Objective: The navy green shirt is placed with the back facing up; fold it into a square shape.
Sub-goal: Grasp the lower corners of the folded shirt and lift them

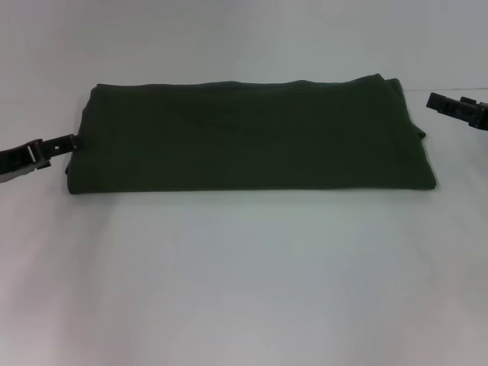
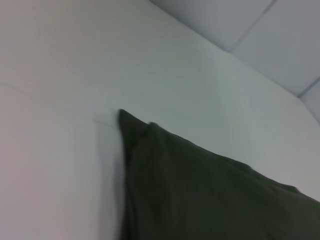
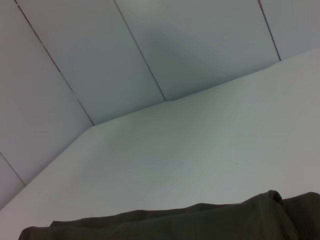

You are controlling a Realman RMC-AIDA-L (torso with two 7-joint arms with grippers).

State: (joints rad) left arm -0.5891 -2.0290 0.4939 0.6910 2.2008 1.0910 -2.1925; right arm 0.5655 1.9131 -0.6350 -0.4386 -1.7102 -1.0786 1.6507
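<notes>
A: Where are we?
B: One navy green shirt (image 1: 252, 137) lies mid-surface as a long band; I judge the crosswise fold comes next.
A: Tools?
B: Two. Left tool (image 1: 70, 142) at 9 o'clock hovers above its edge, right tool (image 1: 438, 101) at 2 o'clock just clear; their spread I cannot tell.

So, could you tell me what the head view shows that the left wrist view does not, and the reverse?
Only the head view shows the whole navy green shirt folded into a long band, the left gripper at its left end and the right gripper just off its right end. The left wrist view, unlike the head view, shows the panelled wall behind. Both show the shirt's left end on the white table.
</notes>
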